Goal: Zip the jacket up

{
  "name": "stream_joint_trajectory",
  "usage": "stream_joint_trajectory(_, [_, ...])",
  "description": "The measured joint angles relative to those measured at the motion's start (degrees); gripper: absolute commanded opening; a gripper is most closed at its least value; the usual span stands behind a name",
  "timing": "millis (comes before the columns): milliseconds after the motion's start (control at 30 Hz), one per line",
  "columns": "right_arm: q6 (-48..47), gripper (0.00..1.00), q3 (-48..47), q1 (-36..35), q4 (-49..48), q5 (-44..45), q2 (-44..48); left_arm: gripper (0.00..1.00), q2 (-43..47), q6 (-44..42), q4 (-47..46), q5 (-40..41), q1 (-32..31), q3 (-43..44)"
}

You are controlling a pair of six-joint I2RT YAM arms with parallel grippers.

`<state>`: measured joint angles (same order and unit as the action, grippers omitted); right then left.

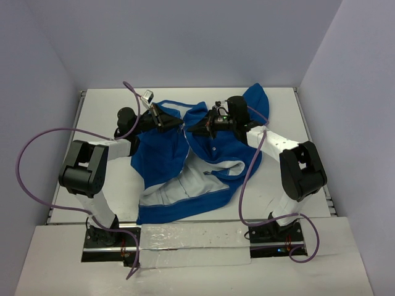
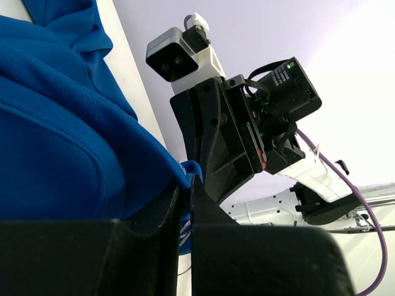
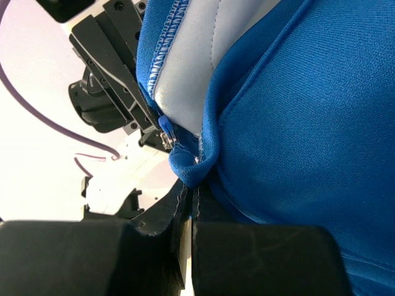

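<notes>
The royal-blue jacket (image 1: 166, 154) lies open on the white table (image 1: 111, 105), its pale grey lining (image 1: 185, 188) showing toward the near side. My left gripper (image 1: 174, 121) is shut on the jacket's left front edge near the middle; in the left wrist view blue fabric (image 2: 68, 154) is pinched between the black fingers (image 2: 207, 203). My right gripper (image 1: 192, 128) is shut on the right front edge; in the right wrist view a fold of blue hem (image 3: 188, 166) and zipper tape sits between its fingers (image 3: 176, 213). The two grippers face each other, a small gap apart.
Purple cables (image 1: 37, 160) loop from both arms across the table's left and front right. Grey walls enclose the table on three sides. A blue hood or sleeve (image 1: 256, 98) lies at the far right, behind the right arm.
</notes>
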<state>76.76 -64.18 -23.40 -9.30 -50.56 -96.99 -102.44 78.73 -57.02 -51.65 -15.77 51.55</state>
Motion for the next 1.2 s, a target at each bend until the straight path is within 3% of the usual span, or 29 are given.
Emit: stream_joint_trajectory(1200, [0.19,0.00,0.17,0.18,-0.55,-0.55,-0.35,0.00,-0.38,-0.06,-2.32,-1.10,0.00,0.67])
